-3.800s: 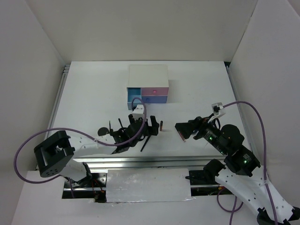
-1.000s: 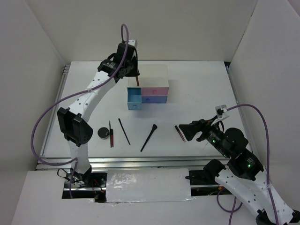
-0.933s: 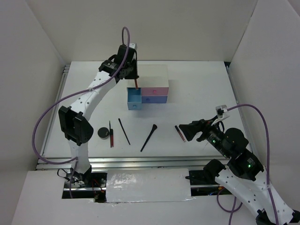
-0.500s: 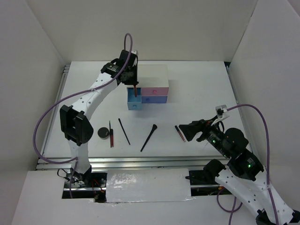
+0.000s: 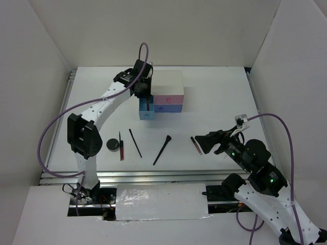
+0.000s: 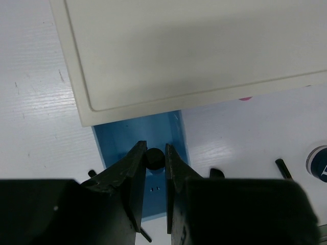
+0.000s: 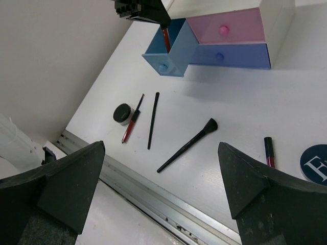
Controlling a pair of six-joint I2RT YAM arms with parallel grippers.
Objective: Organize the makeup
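My left gripper [image 5: 145, 96] is shut on a short red-brown tube [image 5: 147, 105], which hangs upright into the open blue drawer [image 5: 145, 113] of the white box [image 5: 167, 82]. From the left wrist, the tube's black end [image 6: 155, 157] sits pinched between the jaws over the drawer [image 6: 118, 142]. On the table lie a round black compact [image 5: 111, 145], a red pencil [image 5: 121, 147], a black pencil [image 5: 135, 143], a flared brush [image 5: 162, 150] and another tube [image 5: 195, 145]. My right gripper [image 5: 204, 142] hovers wide open beside that tube, holding nothing.
The pink drawer [image 7: 225, 25] and the darker blue drawer [image 7: 230, 55] are closed. A round dark compact with a white logo [image 7: 314, 163] lies next to the tube [image 7: 269, 151]. A metal rail [image 5: 153, 176] runs along the table's near edge.
My left gripper has come down and slightly right from above the box's back corner, lowering the tube into the open blue drawer. The right arm has stayed still.
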